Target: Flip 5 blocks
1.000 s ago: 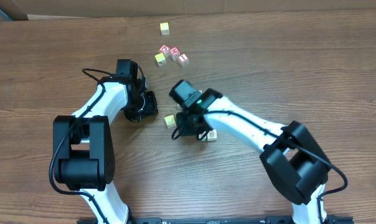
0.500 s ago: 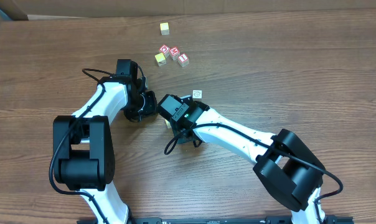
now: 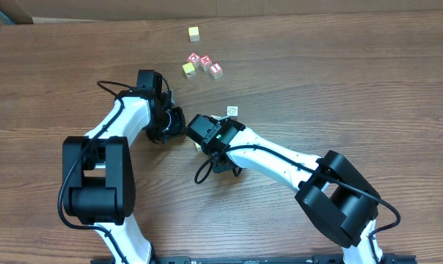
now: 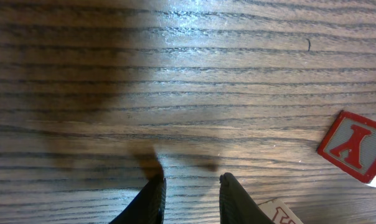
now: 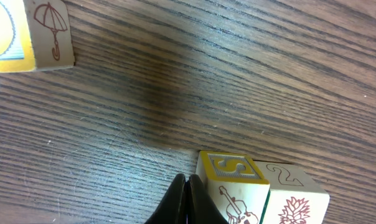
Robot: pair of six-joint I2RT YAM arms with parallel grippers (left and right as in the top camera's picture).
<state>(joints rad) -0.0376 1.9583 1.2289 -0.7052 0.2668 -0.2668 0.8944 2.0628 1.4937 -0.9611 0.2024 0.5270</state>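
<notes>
Right pincer point(image 5: 187, 198): closed, tips pressed together, nothing gripped; lowered to the table point(image 5: 175, 81). Left pincer point(image 4: 191, 198): parted narrowly, nothing seen between the tips, bare wood beneath.

Item 1, yellow-topped block point(image 5: 228, 167): found just beside the right pincer tips, contact not confirmed. An S is carried on top, a violin print on the near side.
Item 2, cream block point(image 5: 297, 193): set flush against item 1, on the side away from the pincer.
Item 3, umbrella-printed block point(image 5: 50, 31): placed well apart, at the upper left corner of the right wrist view.
Red-letter block point(image 4: 355, 146): noted near the left pincer, not counted.

Handling, as judged: wood, light, rigid, smooth-faced, not fragile; easily nudged or slid. Hold is best taken on two opposite side faces, at mid-height. For item 1, the pair not blocked by item 2 is to be used.
</notes>
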